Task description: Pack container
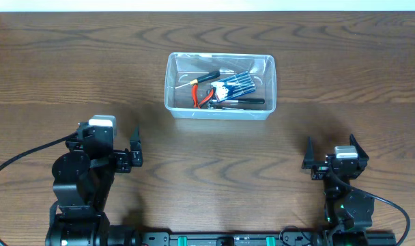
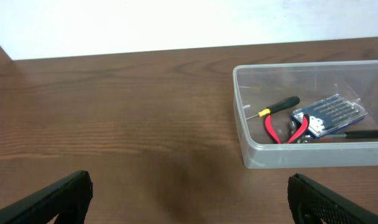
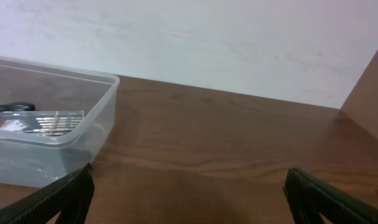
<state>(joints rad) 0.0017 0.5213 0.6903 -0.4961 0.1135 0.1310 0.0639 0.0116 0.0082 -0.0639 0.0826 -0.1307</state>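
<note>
Well, we have the container (image 1: 220,113) standing on the wooden worktop (image 1: 71,68), and it's loaded. Inside it we spot red-handled pliers (image 1: 199,97) toward its left end, a black-and-yellow screwdriver (image 1: 206,77) just beside them, and a blue pack of bits (image 1: 236,85) lying slantwise across its middle. The left claw (image 2: 189,180) hangs released, fingers spread wide, well apart from the container on the robot's side and to its left. The right claw (image 3: 189,174) is likewise spread and gripping nothing, off to the container's right.
</note>
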